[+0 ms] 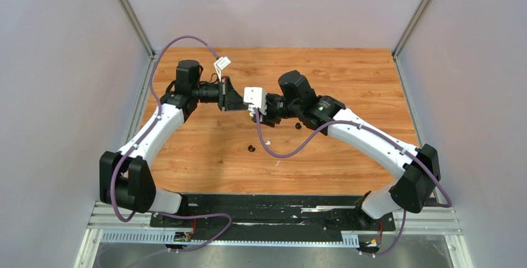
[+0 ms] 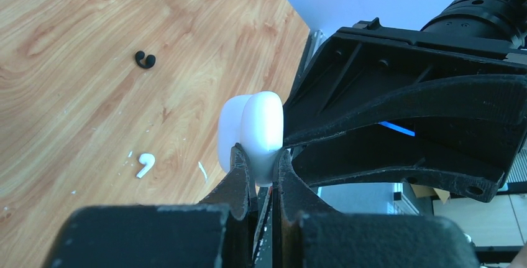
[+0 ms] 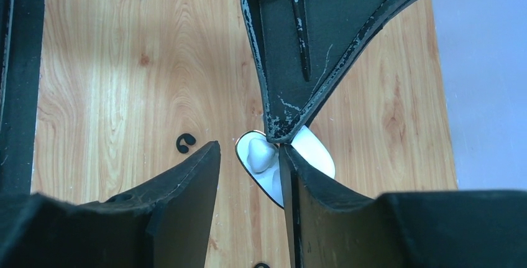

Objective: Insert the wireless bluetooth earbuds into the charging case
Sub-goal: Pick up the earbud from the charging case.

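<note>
My left gripper is shut on the white charging case and holds it above the table. In the right wrist view the case is open, with one white earbud lying in it. My right gripper is open and empty just above the case, its right finger covering part of it. On the table lie another white earbud and two black earbuds. In the top view the left gripper and right gripper meet over the table's middle.
The wooden table is walled by grey panels on the left, right and back. A purple cable hangs from the right arm over the loose earbuds. A black rail runs along the near edge.
</note>
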Controlling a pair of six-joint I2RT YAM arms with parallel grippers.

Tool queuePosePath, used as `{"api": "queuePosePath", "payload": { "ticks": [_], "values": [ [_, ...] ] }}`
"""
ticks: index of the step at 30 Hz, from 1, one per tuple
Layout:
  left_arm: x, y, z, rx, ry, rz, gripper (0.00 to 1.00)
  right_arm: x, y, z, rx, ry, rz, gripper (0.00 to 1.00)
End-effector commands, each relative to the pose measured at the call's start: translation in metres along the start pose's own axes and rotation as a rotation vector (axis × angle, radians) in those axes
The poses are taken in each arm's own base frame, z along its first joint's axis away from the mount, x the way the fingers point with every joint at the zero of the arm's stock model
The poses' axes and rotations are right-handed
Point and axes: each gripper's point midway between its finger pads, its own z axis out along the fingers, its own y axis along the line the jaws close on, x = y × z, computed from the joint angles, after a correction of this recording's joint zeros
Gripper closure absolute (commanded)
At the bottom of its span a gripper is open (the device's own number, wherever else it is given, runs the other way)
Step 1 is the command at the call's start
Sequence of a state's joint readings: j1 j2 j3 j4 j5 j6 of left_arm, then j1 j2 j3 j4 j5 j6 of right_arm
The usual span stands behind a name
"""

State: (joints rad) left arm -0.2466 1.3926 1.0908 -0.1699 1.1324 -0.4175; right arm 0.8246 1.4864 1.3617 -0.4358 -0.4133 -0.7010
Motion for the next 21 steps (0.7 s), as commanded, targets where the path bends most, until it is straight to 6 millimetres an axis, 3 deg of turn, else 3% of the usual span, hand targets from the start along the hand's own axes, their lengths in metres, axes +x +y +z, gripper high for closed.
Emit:
{"api": "queuePosePath", "payload": {
  "ticks": [1,9,12,18,21],
  "values": [
    [-0.005,-0.023,-0.005,0.060,-0.014,0.073,1.00,-0.010,-0.012,0.002,0.050,-0.024,-0.022,0.59],
    [-0.002,-0.019,-0.005,0.044,-0.011,0.076,1.00,-0.016,-0.014,0.000,0.053,-0.036,-0.020,0.88],
    [0.000,-0.008,-0.005,-0.006,-0.009,0.063,1.00,-0.024,-0.016,-0.009,0.067,-0.046,-0.007,1.00],
    [0.003,0.023,-0.003,-0.145,-0.005,0.043,1.00,-0.046,-0.033,-0.036,0.181,-0.080,0.252,1.00],
    [0.003,0.037,-0.004,-0.203,-0.004,0.035,1.00,-0.037,-0.041,-0.048,0.272,-0.065,0.491,1.00]
  ]
}}
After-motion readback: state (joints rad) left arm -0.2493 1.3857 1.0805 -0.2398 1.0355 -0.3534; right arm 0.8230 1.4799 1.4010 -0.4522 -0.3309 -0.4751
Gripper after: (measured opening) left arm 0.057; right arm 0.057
